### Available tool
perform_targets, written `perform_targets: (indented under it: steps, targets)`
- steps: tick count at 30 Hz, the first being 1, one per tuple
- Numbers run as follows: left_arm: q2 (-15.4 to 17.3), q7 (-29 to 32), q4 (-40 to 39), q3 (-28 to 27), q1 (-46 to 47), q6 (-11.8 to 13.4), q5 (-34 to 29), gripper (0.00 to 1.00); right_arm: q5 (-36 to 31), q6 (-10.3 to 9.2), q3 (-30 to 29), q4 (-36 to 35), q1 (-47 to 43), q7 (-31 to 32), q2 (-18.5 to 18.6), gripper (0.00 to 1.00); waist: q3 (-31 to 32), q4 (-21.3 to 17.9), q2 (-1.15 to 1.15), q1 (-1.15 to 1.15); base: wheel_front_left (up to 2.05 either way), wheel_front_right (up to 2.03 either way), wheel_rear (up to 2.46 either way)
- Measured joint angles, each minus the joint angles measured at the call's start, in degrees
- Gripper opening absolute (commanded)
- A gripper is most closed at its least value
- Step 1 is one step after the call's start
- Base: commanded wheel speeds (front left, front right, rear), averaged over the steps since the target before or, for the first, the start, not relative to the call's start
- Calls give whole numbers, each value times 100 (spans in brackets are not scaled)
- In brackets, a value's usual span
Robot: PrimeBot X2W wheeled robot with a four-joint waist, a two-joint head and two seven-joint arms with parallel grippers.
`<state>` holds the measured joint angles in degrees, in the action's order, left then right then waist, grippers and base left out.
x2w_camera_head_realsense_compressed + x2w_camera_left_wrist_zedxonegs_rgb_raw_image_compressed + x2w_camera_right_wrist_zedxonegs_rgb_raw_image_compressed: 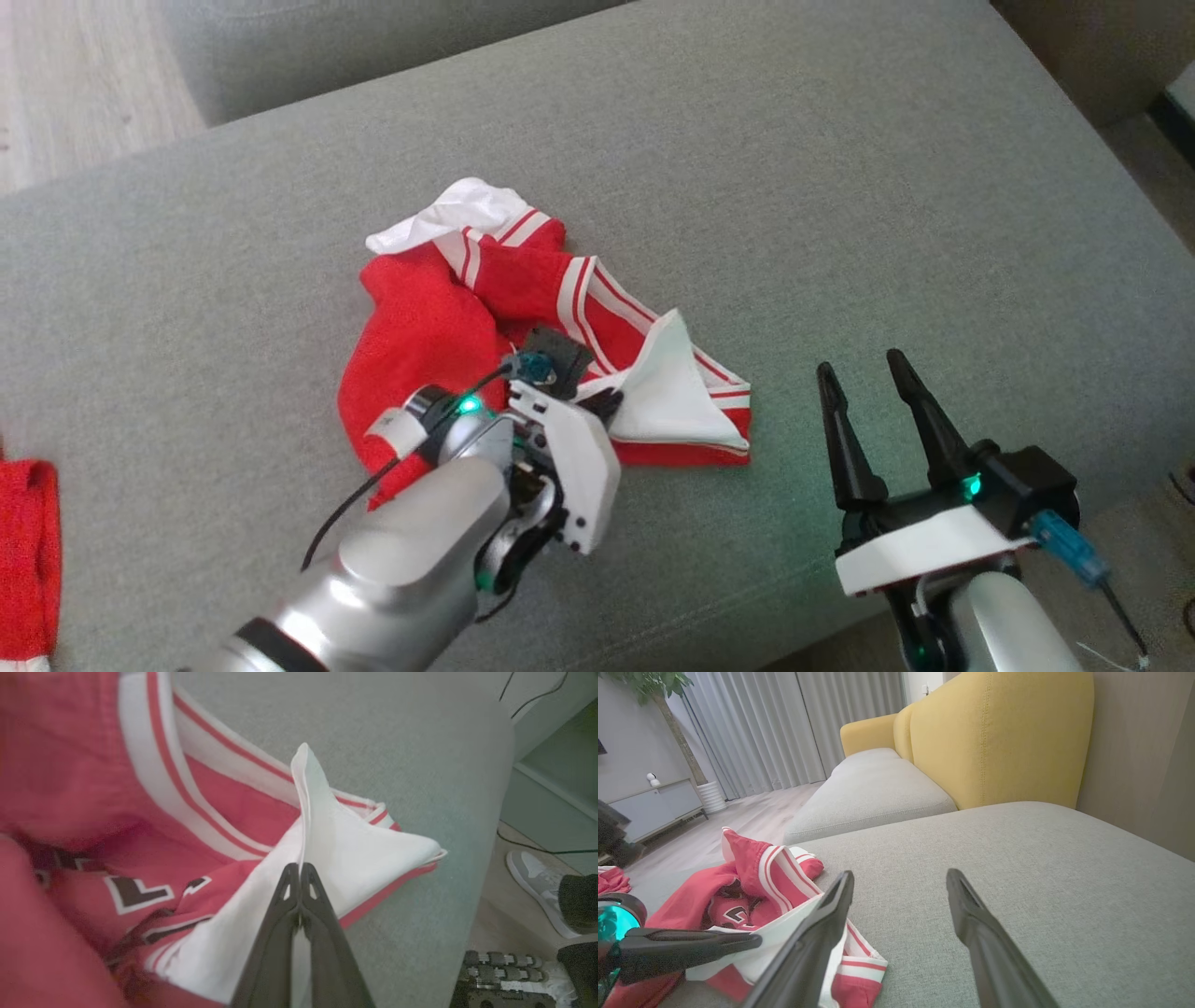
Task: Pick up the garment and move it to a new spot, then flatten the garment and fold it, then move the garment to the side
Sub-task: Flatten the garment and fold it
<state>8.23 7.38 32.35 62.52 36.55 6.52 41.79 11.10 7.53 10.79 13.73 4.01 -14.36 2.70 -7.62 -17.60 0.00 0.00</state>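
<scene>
Surface: wide grey woven-fabric seat cushion [840,187], with pale wood floor [75,84] beyond its far left corner. The right wrist view shows a mustard-yellow upholstered sofa back [994,737] and long grey curtains [784,718] behind it.

Garment: red jersey-type garment with white striped trim and white lining [420,317]. It lies crumpled left of centre on the cushion, and dark lettering shows in its folds. One white flap points toward the robot's right and stands up in a ridge.

Left gripper [299,868]: fingers pressed together, pinching the base of that raised white ridge. A thin edge of cloth sits between the tips. The forearm reaches in from the lower left across the red part of the garment.

Right gripper [861,364]: fingers spread apart with nothing between them. It sits near the cushion's front edge, to the right of the garment and not touching it.

Other: a second red cloth with a white hem [28,551] lies at the far left edge of the cushion, well apart from the garment. A person's grey-and-white shoe [537,882] is on the floor past the cushion's end.
</scene>
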Motion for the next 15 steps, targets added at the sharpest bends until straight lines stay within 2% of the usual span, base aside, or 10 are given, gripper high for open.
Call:
perform_targets:
  steps: [6, 10, 11, 12, 13, 15]
  targets:
    - [-163, 82, -916, 167, -155, -237, 203, 0, 0, 0, 22, 3, -8, 0, 0, 100, 88, -3, 0, 0, 0, 0, 0]
    - [-152, 292, -1269, 407, -533, -259, 241, 0, -1, 0, 22, 5, -15, 0, 0, 100, 116, -5, 0, 0, 0, 0, 0]
    - [-145, 345, -1352, 469, -670, -257, 285, 9, -1, 0, 22, 5, -16, 0, 0, 100, 124, -4, 0, 0, 0, 0, 0]
    - [-135, 380, -1413, 552, -784, -256, 303, 45, -1, 0, 21, 7, -17, 0, 1, 100, 135, -1, 0, 0, 0, 0, 0]
    - [-123, 433, -1456, 615, -884, -256, 323, 100, -1, 0, 24, 8, -19, 0, 0, 100, 148, 0, 0, 0, 0, 0, 0]
    - [-59, 514, -1549, 737, -1004, -254, 324, 100, -1, 0, 31, 16, -23, 0, 0, 100, 172, -1, 0, 0, 0, 0, 0]
